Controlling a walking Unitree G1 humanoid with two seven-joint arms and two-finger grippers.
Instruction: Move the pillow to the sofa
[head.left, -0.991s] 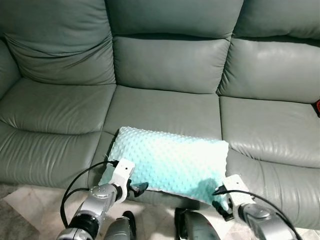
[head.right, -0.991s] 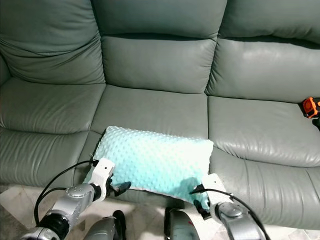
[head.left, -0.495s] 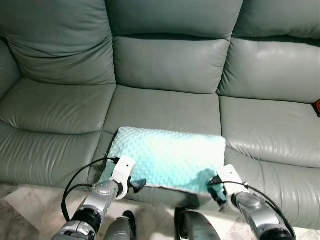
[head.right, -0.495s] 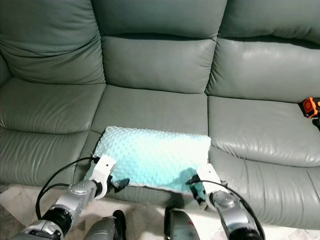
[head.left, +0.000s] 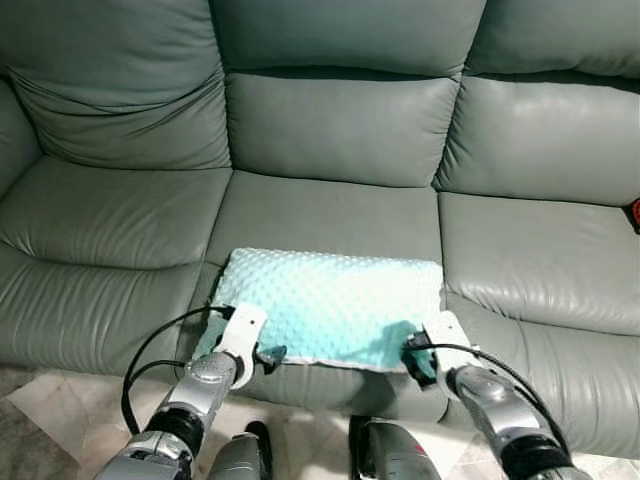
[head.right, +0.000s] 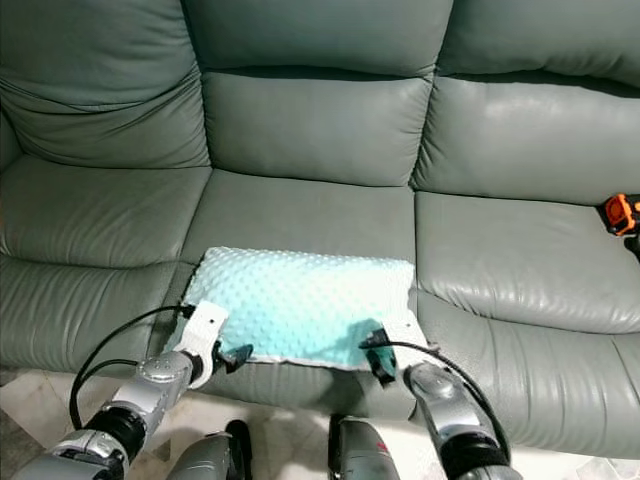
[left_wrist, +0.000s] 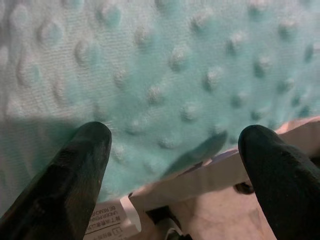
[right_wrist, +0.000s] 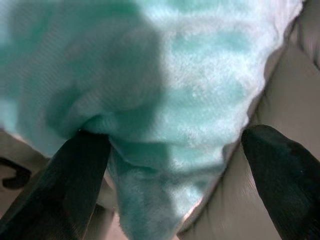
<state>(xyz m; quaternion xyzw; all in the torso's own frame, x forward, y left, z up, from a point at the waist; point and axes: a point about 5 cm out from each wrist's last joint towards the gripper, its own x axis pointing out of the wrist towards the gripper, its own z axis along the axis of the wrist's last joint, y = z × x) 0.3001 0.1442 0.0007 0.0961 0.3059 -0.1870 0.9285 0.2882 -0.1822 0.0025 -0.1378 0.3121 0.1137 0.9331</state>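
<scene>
- Two grippers sit at the near corners of a mint-green, bumpy pillow (head.left: 330, 305) that lies flat on the middle seat cushion of a grey-green leather sofa (head.left: 330, 130), close to the seat's front edge.
- The left gripper (head.left: 268, 357) is at the pillow's near left corner. In the left wrist view its two black fingers (left_wrist: 65, 175) stand wide apart, with the dotted fabric between and beyond them, so the jaws are spread and nothing is pinched.
- The right gripper (head.left: 418, 358) is at the pillow's near right corner. In the right wrist view its fingers (right_wrist: 75, 180) are also wide apart, and the pillow's corner bulges into the gap. One fingertip seems to touch the fabric, but the blur and shadow leave that uncertain.
- Both silver arms reach forward from the bottom of the head views, each with a black cable looping from its wrist.
- The pillow's far edge lies roughly parallel to the sofa's backrest, well short of it, with bare seat leather in between.
- A small orange and black object (head.right: 621, 215) rests on the right-hand seat cushion at the edge of the right eye view, well apart from the pillow.
- Pale tiled floor (head.left: 60, 400) shows in front of the sofa.
</scene>
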